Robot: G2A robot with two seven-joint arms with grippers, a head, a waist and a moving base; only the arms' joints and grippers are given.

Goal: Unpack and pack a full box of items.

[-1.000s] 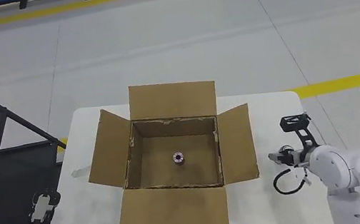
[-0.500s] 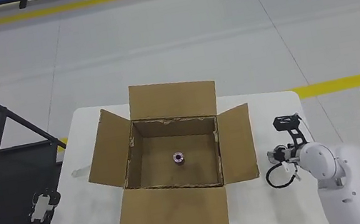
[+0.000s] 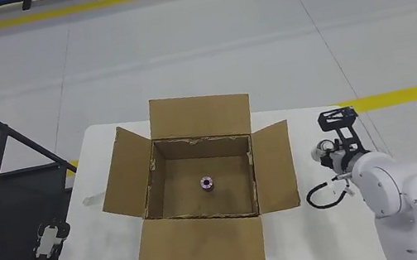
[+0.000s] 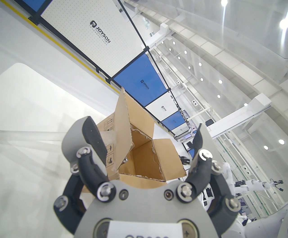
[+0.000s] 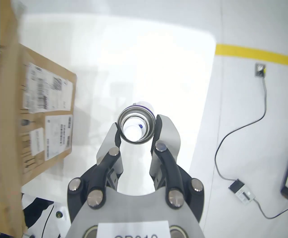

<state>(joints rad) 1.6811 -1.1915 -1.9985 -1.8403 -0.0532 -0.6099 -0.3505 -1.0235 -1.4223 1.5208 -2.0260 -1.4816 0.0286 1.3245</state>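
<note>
The box [image 3: 206, 185] stands open in the middle of the table [image 3: 92, 163], seen from above. Its four flaps are folded outward at 12, 3, 6 and 9 o'clock, and the one at 12 stands more upright than the others. On the box floor, near the centre, lies one small round item [image 3: 206, 183], dark with a pale ring; what it is cannot be told. The rest of the floor is bare cardboard. At 3 o'clock from the box, just past the right-hand flap, the right gripper [image 5: 136, 133] hangs over the table. Its two fingers are clamped on opposite sides of a can [image 5: 136, 122], which has a white body, a purple band and a metal rim. The can shows end-on to the wrist camera. Its round metal end faces up toward the wrist, and its long axis runs down toward the tabletop, roughly upright. Its far end is clear of the table. The left gripper [image 4: 144, 130] sits at about 8 o'clock from the box, just off the table's edge. Its fingers are spread wide with nothing between them, and it points toward the box.
</note>
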